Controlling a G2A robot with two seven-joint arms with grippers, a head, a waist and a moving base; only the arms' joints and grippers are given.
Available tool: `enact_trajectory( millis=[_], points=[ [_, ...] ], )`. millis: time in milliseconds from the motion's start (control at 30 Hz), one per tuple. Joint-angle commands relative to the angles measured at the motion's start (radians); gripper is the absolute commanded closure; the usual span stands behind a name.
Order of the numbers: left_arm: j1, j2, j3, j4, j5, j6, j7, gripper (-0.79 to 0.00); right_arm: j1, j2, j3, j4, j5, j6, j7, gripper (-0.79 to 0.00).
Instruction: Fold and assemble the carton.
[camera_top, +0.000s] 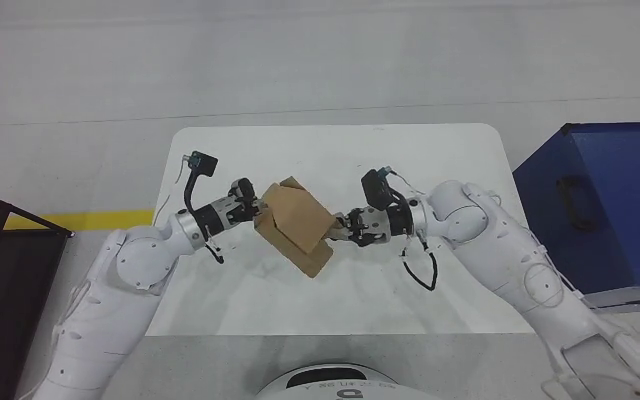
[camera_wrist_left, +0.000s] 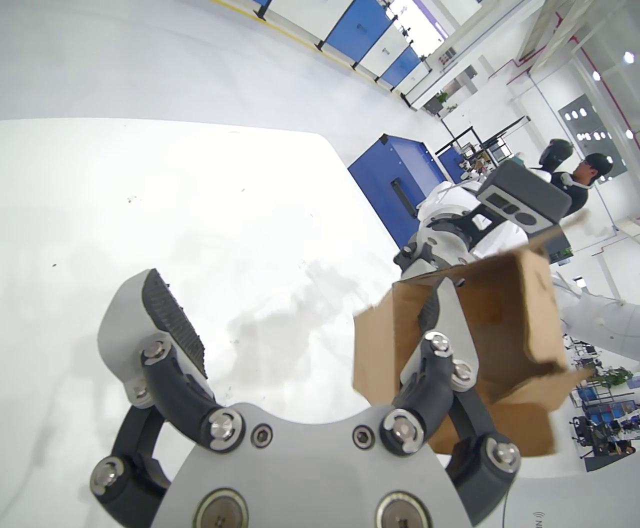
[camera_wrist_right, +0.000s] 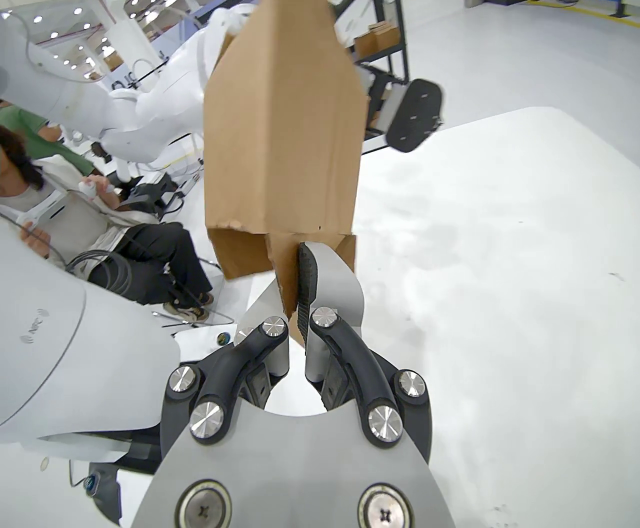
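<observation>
A brown cardboard carton (camera_top: 295, 225), partly opened, is held tilted above the middle of the white table (camera_top: 430, 160) between both arms. My right gripper (camera_wrist_right: 295, 285) is shut on a flap at one end of the carton (camera_wrist_right: 280, 130); from above it (camera_top: 340, 228) is at the carton's right end. My left gripper (camera_wrist_left: 305, 320) is open wide at the other end, (camera_top: 252, 205) in the top view. One of its fingers (camera_wrist_left: 445, 320) reaches inside the carton's (camera_wrist_left: 505, 320) open end, and the other finger (camera_wrist_left: 165, 320) stands free over the table.
A blue cabinet (camera_top: 585, 200) stands off the table's right side and a black frame (camera_top: 20, 270) off its left side. Bare table surface lies in front of and behind the carton.
</observation>
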Motion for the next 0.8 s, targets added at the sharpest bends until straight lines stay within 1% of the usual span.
enact_trajectory(
  millis=[0, 33, 200, 300, 367, 500, 600, 767],
  points=[
    [0.008, 0.001, -0.013, 0.007, -0.013, -0.015, -0.001, -0.785, 0.008, 0.012, -0.004, -0.001, 0.09, 0.0, 0.058, 0.0],
    [0.012, 0.002, -0.02, 0.009, -0.016, -0.02, 0.0, -0.785, 0.013, 0.019, -0.007, 0.002, 0.123, 0.0, 0.066, 0.0],
    [0.038, 0.004, -0.049, 0.016, -0.05, -0.055, 0.005, -0.785, 0.044, 0.046, -0.04, 0.016, 0.189, 0.0, 0.066, 0.0],
    [0.038, 0.006, -0.067, 0.033, -0.11, -0.082, -0.024, -0.785, 0.06, 0.057, -0.059, 0.026, 0.22, 0.0, 0.066, 0.0],
    [0.029, 0.008, -0.071, 0.049, -0.178, -0.106, -0.08, -0.785, 0.071, 0.064, -0.077, 0.027, 0.247, 0.0, 0.066, 0.0],
    [0.001, 0.014, -0.065, 0.092, -0.343, -0.184, -0.247, -0.785, 0.097, 0.081, -0.123, 0.024, 0.294, 0.0, 0.066, 0.0],
    [-0.02, 0.016, -0.045, 0.13, -0.464, -0.224, -0.356, -0.785, 0.097, 0.081, -0.123, 0.024, 0.294, 0.0, 0.066, 0.0],
    [-0.02, 0.016, -0.045, 0.13, -0.464, -0.224, -0.356, -0.785, 0.097, 0.081, -0.123, 0.024, 0.294, 0.0, 0.066, 0.0]
  ],
)
